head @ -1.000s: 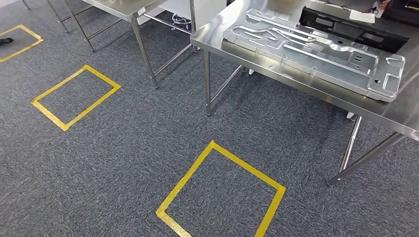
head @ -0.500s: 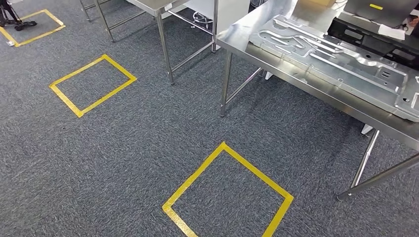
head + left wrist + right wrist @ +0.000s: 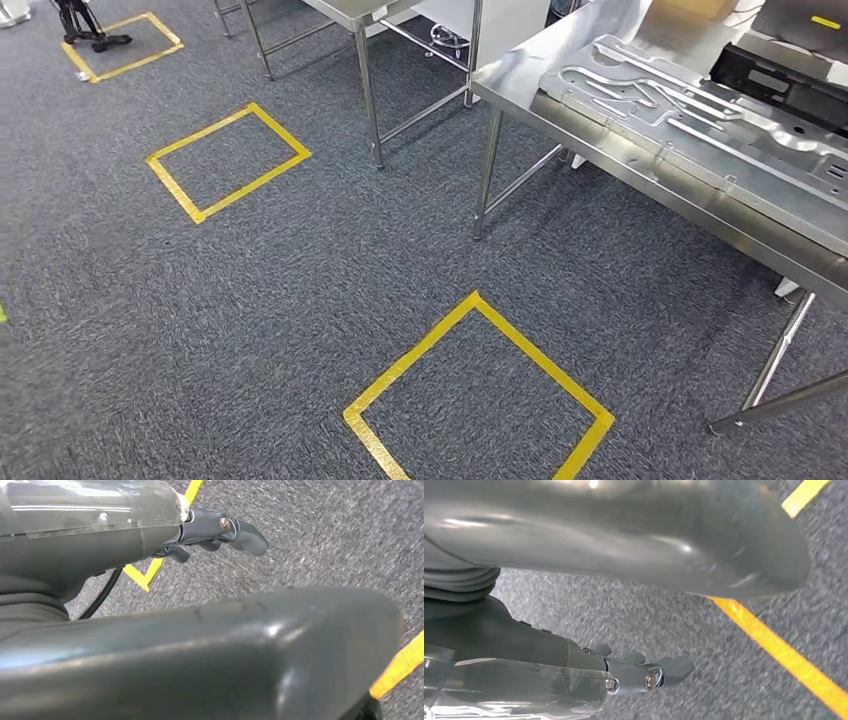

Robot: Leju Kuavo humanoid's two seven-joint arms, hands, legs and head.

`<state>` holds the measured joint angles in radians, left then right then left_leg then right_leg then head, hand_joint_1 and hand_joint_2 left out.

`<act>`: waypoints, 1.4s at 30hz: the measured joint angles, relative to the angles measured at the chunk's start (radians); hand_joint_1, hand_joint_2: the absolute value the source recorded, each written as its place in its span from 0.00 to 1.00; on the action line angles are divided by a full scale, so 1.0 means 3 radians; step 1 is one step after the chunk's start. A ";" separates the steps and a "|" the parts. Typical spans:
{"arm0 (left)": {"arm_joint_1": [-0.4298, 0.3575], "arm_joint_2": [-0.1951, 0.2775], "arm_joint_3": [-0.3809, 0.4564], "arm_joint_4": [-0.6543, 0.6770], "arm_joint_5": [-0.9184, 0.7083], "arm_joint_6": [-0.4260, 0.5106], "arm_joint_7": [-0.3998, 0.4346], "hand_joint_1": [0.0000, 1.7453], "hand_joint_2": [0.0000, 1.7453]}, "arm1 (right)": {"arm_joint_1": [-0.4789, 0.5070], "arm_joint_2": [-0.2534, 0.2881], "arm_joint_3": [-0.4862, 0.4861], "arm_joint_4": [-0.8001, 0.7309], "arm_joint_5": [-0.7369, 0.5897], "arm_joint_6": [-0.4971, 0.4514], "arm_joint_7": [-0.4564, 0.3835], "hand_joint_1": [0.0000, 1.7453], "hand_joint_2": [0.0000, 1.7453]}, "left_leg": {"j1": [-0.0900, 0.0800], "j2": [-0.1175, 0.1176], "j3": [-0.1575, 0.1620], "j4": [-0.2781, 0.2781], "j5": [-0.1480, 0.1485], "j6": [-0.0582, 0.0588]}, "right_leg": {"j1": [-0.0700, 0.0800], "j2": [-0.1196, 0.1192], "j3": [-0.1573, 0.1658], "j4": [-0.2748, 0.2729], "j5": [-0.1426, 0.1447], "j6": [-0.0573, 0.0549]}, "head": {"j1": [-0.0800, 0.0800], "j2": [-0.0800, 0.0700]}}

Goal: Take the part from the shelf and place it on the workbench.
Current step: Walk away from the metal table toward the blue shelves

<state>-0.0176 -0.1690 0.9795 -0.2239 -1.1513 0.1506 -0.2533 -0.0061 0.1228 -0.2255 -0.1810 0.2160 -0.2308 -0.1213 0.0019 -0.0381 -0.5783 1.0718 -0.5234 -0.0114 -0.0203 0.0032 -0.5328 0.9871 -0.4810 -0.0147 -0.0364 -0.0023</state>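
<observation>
left hand (image 3: 220,532): empty, fingers loose above carpet | right hand (image 3: 644,672): same | metal panel (image 3: 700,110) flat on steel surface (image 3: 520,75)

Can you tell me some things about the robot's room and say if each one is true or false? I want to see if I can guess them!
1. A big silver metal part lies on the steel workbench. True.
2. The squares taped on the carpet are red. False: the tape squares are yellow.
3. The left hand is holding the metal part. False: it holds nothing and hangs above the carpet.
4. The right hand holds nothing. True.
5. The nearest yellow square has a box standing inside it. False: there is just grey carpet inside it.
</observation>
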 joint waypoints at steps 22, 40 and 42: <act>-0.0008 -0.0005 0.0016 0.0000 -0.0062 0.0038 0.0006 0.00 0.00 | 0.0011 -0.0006 0.0000 0.0003 0.0018 0.0001 0.0015 0.00 0.00 | 0.0029 -0.0010 0.0120 -0.0249 0.0173 0.0105 | -0.0006 0.0008 -0.0289 0.0675 -0.0255 0.0145 | 0.0010 0.0000; -0.0016 -0.0013 0.0016 0.0000 -0.0082 0.0050 0.0031 0.00 0.00 | 0.0013 -0.0015 -0.0003 0.0004 0.0053 0.0042 0.0014 0.00 0.00 | 0.0017 0.0232 0.0103 -0.0172 0.0136 -0.0015 | 0.0029 -0.0200 0.0026 0.0063 -0.0074 0.0044 | -0.0005 0.0000; -0.0014 -0.0012 0.0016 0.0000 -0.0082 0.0050 0.0031 0.00 0.00 | 0.0006 -0.0015 -0.0003 0.0004 0.0061 0.0044 0.0014 0.00 0.00 | -0.0001 0.0218 0.0110 -0.0222 0.0140 0.0024 | 0.0036 -0.0227 0.0031 0.0062 -0.0077 0.0079 | -0.0001 0.0000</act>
<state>-0.0218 -0.1727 0.9843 -0.2239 -1.1760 0.1656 -0.2440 -0.0041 0.1183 -0.2262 -0.1798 0.2342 -0.2177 -0.1171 0.0016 0.0273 -0.5452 1.0052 -0.4813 -0.0042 -0.0095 -0.0650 -0.5235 1.0058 -0.5040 0.0092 -0.0366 -0.0023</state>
